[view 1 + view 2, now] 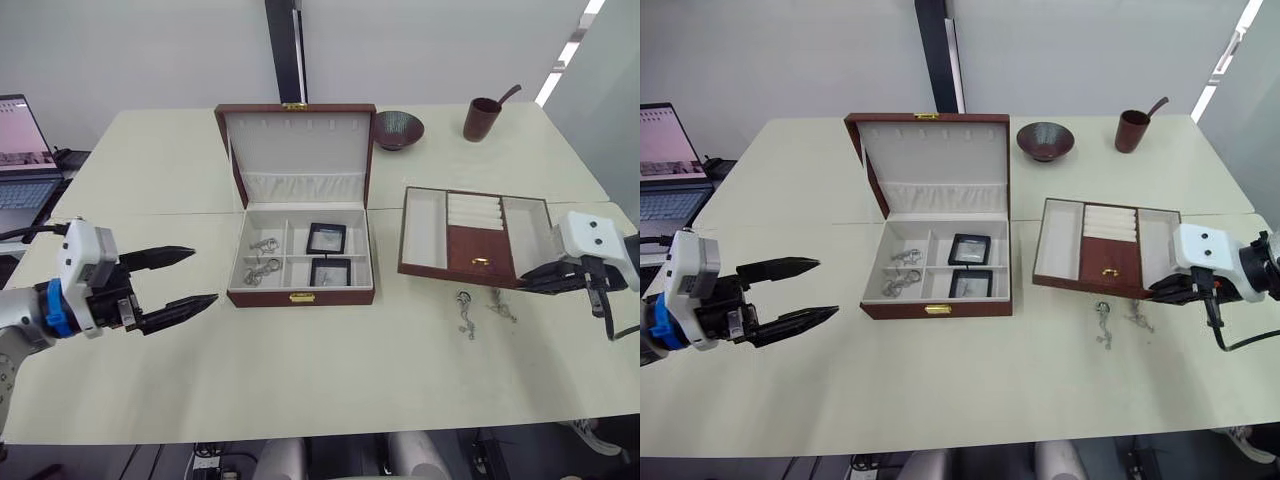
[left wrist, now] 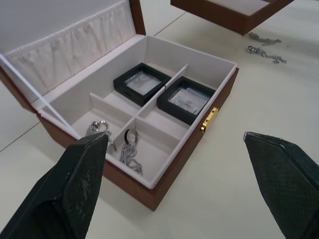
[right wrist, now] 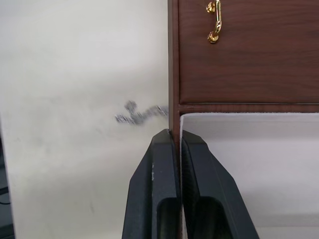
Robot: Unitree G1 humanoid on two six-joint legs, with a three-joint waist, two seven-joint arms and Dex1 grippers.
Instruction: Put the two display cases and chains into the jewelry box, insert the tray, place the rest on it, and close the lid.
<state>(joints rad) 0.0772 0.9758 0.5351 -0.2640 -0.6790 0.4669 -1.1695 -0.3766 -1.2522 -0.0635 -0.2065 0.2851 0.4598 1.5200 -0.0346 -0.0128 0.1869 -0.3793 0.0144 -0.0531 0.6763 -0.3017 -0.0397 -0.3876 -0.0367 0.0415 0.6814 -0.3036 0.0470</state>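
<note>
On the cream table (image 1: 330,370) the jewelry box (image 1: 300,295) stands open, both display cases (image 1: 326,238) and chains (image 1: 262,258) inside. The right gripper (image 3: 175,139) pinches the tray (image 1: 474,235)'s front wall; the left gripper (image 1: 195,277) hangs spread wide beside the box.

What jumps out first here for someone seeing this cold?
The open jewelry box at table centre, lid upright, with two display cases in its right compartments and chains in its left ones. To its right, the right gripper is clamped on the near wall of the tray, with two small silvery pieces on the table just in front. The left gripper hovers open, left of the box.
</note>
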